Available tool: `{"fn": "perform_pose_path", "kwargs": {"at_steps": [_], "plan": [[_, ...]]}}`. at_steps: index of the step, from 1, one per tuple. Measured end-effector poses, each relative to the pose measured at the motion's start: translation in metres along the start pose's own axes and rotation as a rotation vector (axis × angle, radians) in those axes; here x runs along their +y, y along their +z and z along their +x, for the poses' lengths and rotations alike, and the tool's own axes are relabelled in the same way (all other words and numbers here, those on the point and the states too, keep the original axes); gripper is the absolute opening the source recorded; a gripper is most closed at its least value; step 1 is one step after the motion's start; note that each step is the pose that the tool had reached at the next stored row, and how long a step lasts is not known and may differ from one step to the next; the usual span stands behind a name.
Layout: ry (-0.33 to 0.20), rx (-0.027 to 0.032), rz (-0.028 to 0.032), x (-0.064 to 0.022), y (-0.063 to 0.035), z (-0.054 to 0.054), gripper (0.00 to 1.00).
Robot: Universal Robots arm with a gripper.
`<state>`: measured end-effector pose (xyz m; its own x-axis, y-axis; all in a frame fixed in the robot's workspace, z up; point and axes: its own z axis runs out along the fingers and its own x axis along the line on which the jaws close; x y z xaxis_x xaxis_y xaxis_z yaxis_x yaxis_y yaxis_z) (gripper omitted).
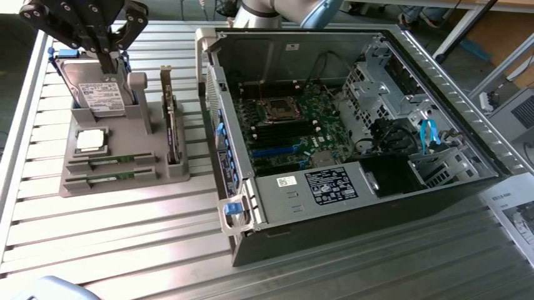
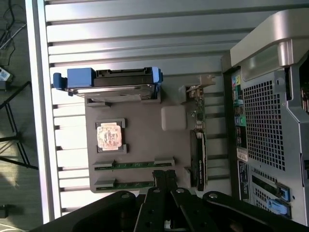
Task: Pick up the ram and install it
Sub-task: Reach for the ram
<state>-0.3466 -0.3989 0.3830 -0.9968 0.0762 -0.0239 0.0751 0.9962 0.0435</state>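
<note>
Two ram sticks, thin and green, lie side by side in slots at the near end of a grey holder (image 1: 159,173): one ram stick (image 1: 112,161) and the other ram stick (image 1: 107,180). In the wrist view they are the ram stick (image 2: 137,165) and the second ram stick (image 2: 126,184) on the holder (image 2: 145,121). My black gripper (image 1: 110,67) hangs well above the holder's near end, in front of the hard drive (image 1: 100,94). Its fingers (image 2: 164,180) are shut together with nothing between them. The open computer case (image 1: 334,125) lies at the exterior view's right, its motherboard slots (image 1: 271,134) showing.
The holder also carries a CPU (image 1: 90,140) and an upright dark expansion card (image 1: 171,125). The case wall (image 2: 270,121) stands close beside the holder. The slatted metal table (image 1: 125,231) ends at the exterior view's left. Papers (image 1: 513,215) lie at the right.
</note>
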Motion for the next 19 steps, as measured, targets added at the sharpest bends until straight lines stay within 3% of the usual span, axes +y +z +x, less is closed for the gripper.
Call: {"fn": "perform_pose_path", "kwargs": {"at_steps": [19], "plan": [[0.0,0.0003,0.0017,-0.0017,0.0009,0.021,0.1]]}}
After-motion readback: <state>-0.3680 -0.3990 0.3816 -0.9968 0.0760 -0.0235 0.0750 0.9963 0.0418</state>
